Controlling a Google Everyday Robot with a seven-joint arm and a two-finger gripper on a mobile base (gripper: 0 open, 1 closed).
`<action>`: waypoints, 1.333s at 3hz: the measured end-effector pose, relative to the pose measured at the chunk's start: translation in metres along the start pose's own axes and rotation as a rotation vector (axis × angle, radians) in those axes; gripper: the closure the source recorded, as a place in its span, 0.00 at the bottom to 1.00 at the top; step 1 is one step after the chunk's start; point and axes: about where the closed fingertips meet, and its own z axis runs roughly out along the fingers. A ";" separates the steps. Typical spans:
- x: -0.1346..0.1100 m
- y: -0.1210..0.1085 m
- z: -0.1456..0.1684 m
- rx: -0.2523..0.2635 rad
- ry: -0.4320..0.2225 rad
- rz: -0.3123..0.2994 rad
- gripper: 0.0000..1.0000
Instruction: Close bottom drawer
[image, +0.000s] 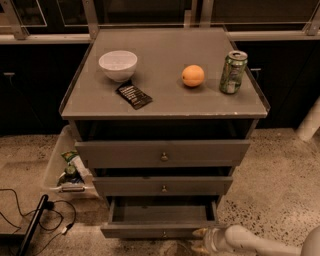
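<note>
A black cable (20, 212) lies on the speckled floor at far left, near a clear bin (52, 167) of bottles beside the grey cabinet (205, 102). On the cabinet's top stand a white bowl (118, 65), a dark packet (134, 96), an orange (193, 76) and a green can (233, 72). The bottom drawer (160, 215) sits pulled out toward the near side, showing its bare box. The gripper (199, 240) is low at the drawer front's right end, tips apart, holding nothing.
</note>
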 end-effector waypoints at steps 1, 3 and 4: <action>-0.027 -0.038 0.023 -0.024 -0.077 -0.124 0.73; -0.031 -0.043 0.024 -0.023 -0.087 -0.137 1.00; -0.031 -0.043 0.024 -0.023 -0.087 -0.137 1.00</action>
